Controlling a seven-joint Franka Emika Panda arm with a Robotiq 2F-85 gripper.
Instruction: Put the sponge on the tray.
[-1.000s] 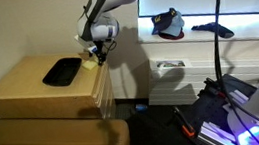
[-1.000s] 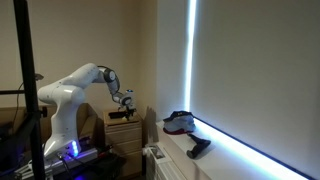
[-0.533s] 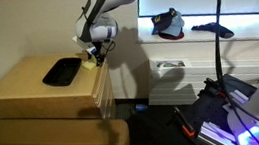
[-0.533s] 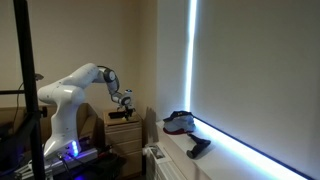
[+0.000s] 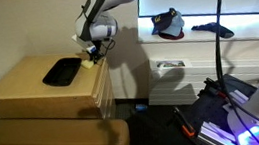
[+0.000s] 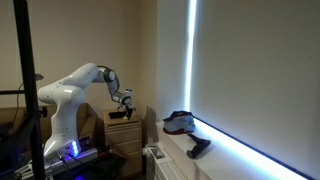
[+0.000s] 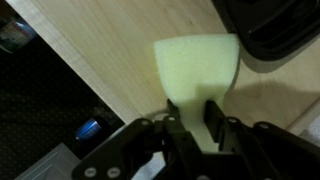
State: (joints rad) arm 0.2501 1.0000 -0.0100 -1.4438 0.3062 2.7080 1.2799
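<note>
The sponge (image 7: 196,62), a pale yellow soft block, lies on the wooden top close to its edge. In the wrist view my gripper (image 7: 194,116) is shut on the sponge. Its two dark fingers press the sponge's near end, which is squeezed narrower between them. The black tray (image 7: 276,30) shows at the top right corner, just beyond the sponge. In an exterior view the gripper (image 5: 92,55) reaches down at the sponge (image 5: 89,62), beside the right end of the tray (image 5: 63,71). From the side, the gripper (image 6: 123,108) hangs over the cabinet.
The wooden cabinet (image 5: 27,94) drops off right next to the sponge, with dark floor below. A sofa back (image 5: 48,144) stands in front. A cap (image 5: 168,22) and a dark cloth (image 5: 213,29) lie on the window ledge. A tripod pole (image 5: 219,20) stands at left in the side view.
The gripper's fingers have closed in from wide open onto the sponge. The arm and the sponge stay where they were.
</note>
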